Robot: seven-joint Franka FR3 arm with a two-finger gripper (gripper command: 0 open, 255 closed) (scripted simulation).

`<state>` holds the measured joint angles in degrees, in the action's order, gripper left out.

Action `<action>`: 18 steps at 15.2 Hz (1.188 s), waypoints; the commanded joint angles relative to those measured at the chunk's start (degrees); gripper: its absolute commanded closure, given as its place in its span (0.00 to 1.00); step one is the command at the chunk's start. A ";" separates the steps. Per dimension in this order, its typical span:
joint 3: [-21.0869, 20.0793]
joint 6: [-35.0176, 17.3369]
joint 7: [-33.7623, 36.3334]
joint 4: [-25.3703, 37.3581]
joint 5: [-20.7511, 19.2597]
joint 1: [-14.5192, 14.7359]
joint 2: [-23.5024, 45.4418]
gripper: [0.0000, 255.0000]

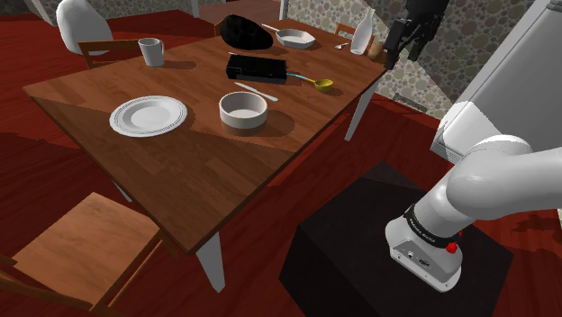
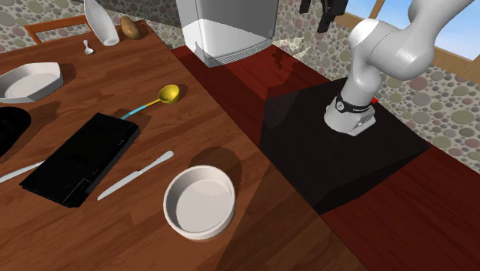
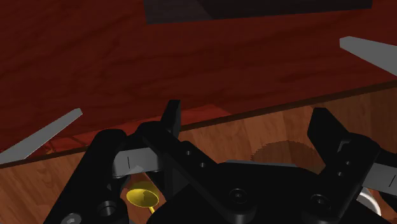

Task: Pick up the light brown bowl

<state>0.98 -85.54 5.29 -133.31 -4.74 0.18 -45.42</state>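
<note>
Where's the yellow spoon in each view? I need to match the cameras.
Shoulder view: the yellow spoon lies right of the flat black box, near the wooden table edge.
Second exterior view: the spoon sits upper middle, beyond that box's corner.
Wrist view: glimpsed past the gripper body.
Shared landmark: the table's edge.

A wood worktop (image 1: 180,180) on white legs stands on a dark red plank floor (image 1: 297,180). In the shoulder view a wooden chair (image 1: 86,239) sits at its seven o'clock and a second chair (image 1: 108,49) at eleven. The wall (image 1: 486,36) is pebble-patterned. In the second exterior view a white appliance (image 2: 227,27) stands at twelve o'clock, and a window (image 2: 471,35) shows blue at two.
</note>
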 commanded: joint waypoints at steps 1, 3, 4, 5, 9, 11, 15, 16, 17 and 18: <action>0.00 0.00 0.00 0.00 0.00 0.00 0.00 0.00; -0.36 -3.13 0.80 0.06 0.69 0.28 3.51 0.00; -0.55 -4.66 1.17 0.21 1.02 0.42 5.34 0.00; -0.72 -6.15 1.53 0.44 1.33 0.56 7.20 0.00; -1.42 -11.74 2.83 2.10 2.50 1.10 15.03 0.00; -1.74 -14.27 3.42 3.39 3.02 1.37 19.12 0.00; -2.38 -18.70 4.46 6.86 3.95 1.86 27.53 0.00; -2.53 -19.67 4.70 7.91 4.16 1.98 29.67 0.00; -2.68 -20.57 4.93 9.03 4.36 2.09 31.83 0.00; -2.83 -21.42 5.16 10.23 4.55 2.21 33.99 0.00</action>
<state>-1.76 -105.62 10.28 -123.79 -0.38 2.30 -13.58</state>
